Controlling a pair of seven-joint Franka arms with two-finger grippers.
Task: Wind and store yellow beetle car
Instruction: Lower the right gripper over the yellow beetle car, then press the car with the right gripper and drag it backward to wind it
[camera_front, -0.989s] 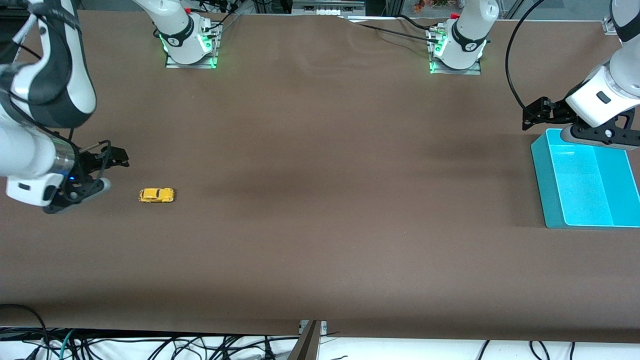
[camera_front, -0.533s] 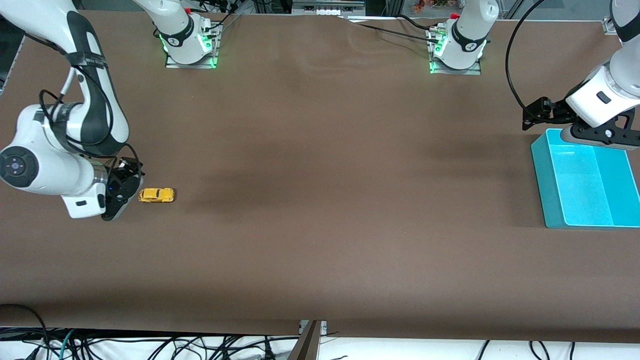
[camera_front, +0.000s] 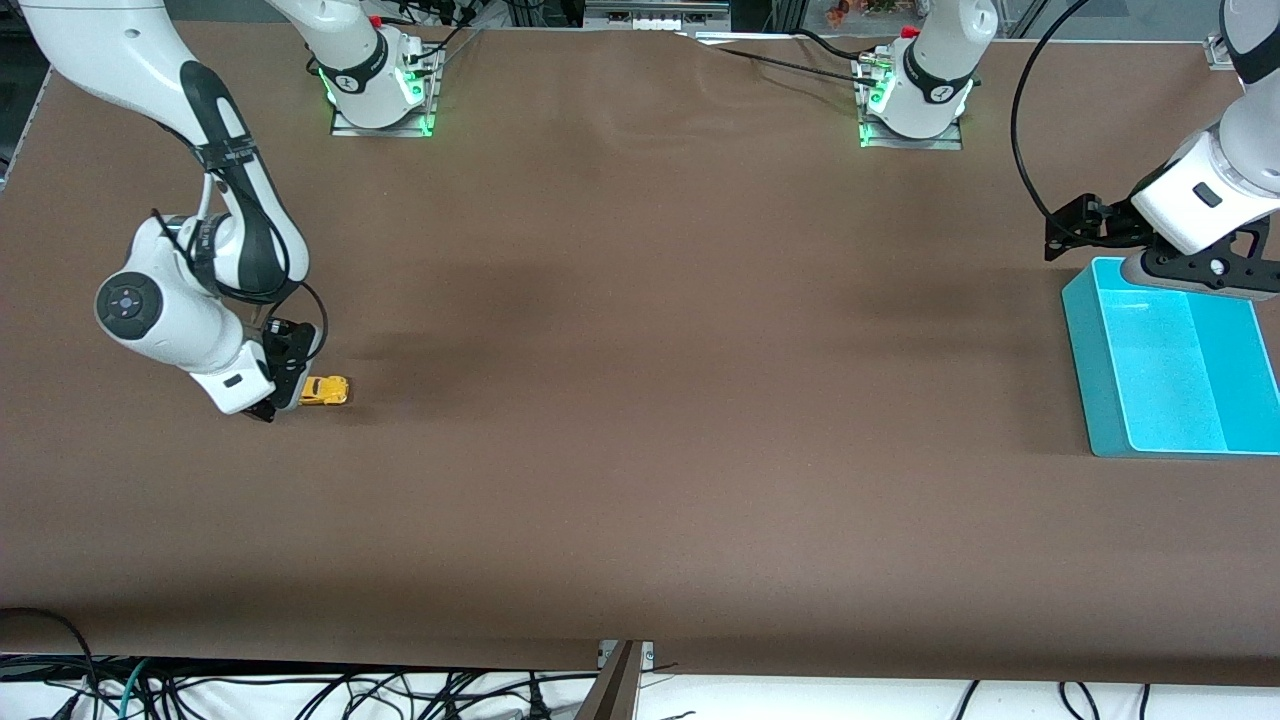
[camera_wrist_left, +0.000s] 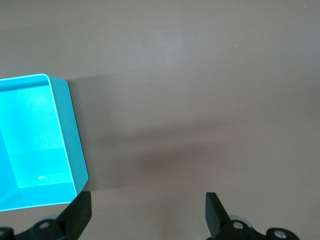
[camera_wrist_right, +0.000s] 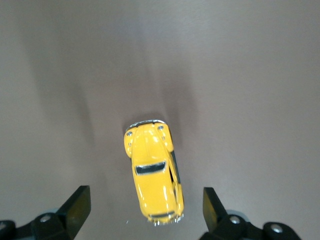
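Observation:
The yellow beetle car (camera_front: 326, 391) stands on its wheels on the brown table, toward the right arm's end. In the right wrist view the yellow beetle car (camera_wrist_right: 153, 173) lies between my right gripper's two spread fingers, with clear gaps on both sides. My right gripper (camera_front: 285, 383) is open, low over one end of the car and hiding that end in the front view. My left gripper (camera_front: 1195, 275) is open and empty, held still over the edge of the teal bin (camera_front: 1094, 391).
The teal bin (camera_wrist_left: 72, 135) stands at the left arm's end of the table and holds nothing that shows. The two arm bases stand along the table edge farthest from the front camera. Cables hang below the near edge.
My right arm has swung in from the table's end and brought its open gripper down over the car. The car and the left arm have not moved.

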